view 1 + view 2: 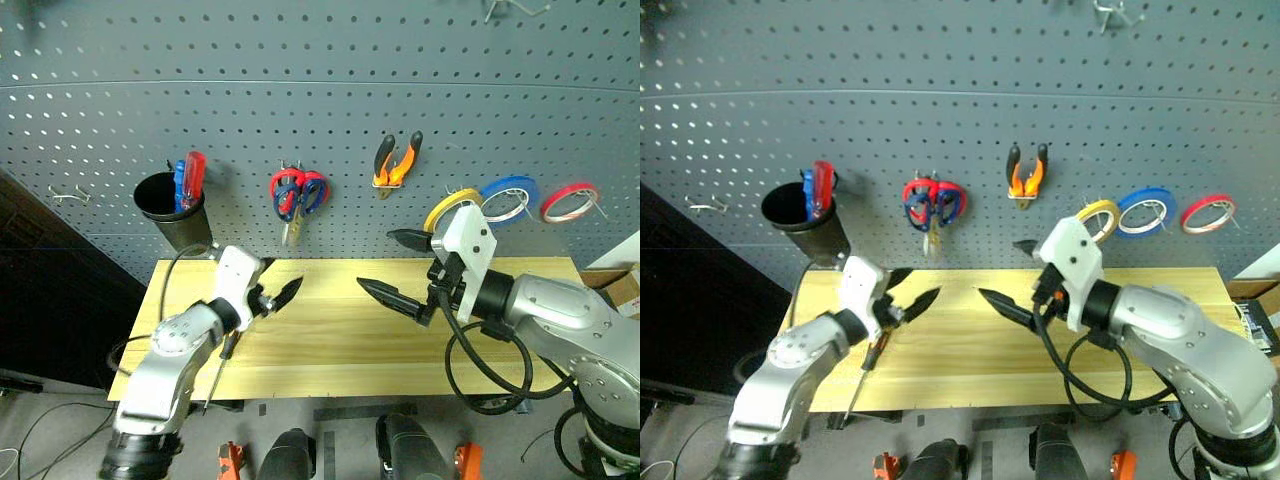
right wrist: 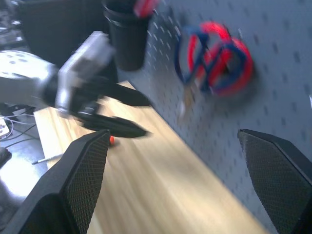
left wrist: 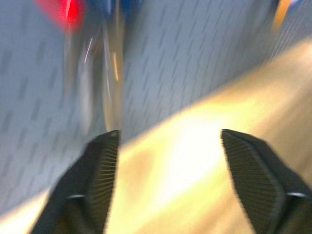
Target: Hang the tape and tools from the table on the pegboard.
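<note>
Pegboard [image 1: 320,100] already holds two scissors [image 1: 297,195], one pliers [image 1: 396,160] and three tape rolls, the yellowish tape [image 1: 452,208] at middle right. One screwdriver [image 1: 868,362] remains lower left on the table [image 1: 330,330]. Left gripper [image 1: 277,290] and right gripper [image 1: 400,268] are spread empty; picking it up looks next.

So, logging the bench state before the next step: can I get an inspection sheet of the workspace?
Surface: wooden table, mostly bare.
Job's things: pliers, scissors and yellow tape hang on the pegboard; screwdriver lies on the table's left front.
Clutter: blue tape, red tape, black cup with screwdrivers.
Grippers: left gripper open, empty; right gripper open, empty.
Cables: black cable loops under the right arm.
Surroundings: cardboard box at the right.
</note>
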You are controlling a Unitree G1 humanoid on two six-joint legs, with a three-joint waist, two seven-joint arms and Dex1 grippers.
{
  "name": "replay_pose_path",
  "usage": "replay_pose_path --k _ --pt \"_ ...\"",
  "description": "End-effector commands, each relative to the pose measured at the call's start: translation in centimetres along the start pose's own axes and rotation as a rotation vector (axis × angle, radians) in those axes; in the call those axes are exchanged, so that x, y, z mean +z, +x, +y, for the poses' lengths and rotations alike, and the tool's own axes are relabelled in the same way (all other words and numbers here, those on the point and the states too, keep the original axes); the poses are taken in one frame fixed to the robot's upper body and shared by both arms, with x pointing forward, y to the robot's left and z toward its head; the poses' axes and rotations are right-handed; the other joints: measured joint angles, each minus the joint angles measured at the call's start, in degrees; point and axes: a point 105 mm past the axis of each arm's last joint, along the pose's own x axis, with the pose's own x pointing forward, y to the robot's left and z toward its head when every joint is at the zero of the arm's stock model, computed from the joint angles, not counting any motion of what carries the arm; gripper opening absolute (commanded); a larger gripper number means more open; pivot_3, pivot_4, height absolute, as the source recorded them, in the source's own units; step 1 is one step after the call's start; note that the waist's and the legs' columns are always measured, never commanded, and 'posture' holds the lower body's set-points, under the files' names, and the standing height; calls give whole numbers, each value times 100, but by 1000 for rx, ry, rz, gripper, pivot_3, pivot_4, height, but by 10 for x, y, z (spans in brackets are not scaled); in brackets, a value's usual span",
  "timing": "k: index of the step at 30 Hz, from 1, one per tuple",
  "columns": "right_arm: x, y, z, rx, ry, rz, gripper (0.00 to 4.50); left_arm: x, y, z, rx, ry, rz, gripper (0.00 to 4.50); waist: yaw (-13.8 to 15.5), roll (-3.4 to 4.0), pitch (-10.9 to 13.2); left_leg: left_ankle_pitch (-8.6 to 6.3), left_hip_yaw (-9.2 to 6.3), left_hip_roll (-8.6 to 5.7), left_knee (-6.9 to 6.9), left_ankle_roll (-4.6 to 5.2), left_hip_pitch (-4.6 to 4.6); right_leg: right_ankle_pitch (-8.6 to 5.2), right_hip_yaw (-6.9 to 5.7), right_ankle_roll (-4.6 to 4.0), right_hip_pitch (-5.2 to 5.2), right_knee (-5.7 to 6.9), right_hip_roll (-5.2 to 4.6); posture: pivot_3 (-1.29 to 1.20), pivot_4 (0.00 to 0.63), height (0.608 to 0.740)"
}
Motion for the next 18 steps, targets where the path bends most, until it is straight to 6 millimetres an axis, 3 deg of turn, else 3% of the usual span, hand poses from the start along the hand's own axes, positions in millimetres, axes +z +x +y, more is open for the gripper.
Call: replay_pose_path --k 1,4,9,18 --pt "-1 0 15 24 33 -11 4500 -25 -22 15 52 14 135 4443 11 1 -1 0 2 3 0 0 1 0 2 -1 -1 3 3 20 192 740" --pt "-15 7 30 89 112 41 4500 -58 -39 30 100 -27 316 4443 35 -3 -5 1 1 0 6 1 2 1 1 -2 1 11 12 31 195 740" --pt "-27 20 43 145 150 108 4500 -92 -52 42 121 -98 557 4443 50 -7 -7 1 -4 -6 7 2 2 1 -3 -2 0 18 19 38 197 740" --pt "-19 37 52 208 103 110 4500 -119 -40 39 102 -230 710 4443 30 -10 -9 2 -1 -9 4 0 -3 1 -1 -2 -15 18 17 16 197 740"
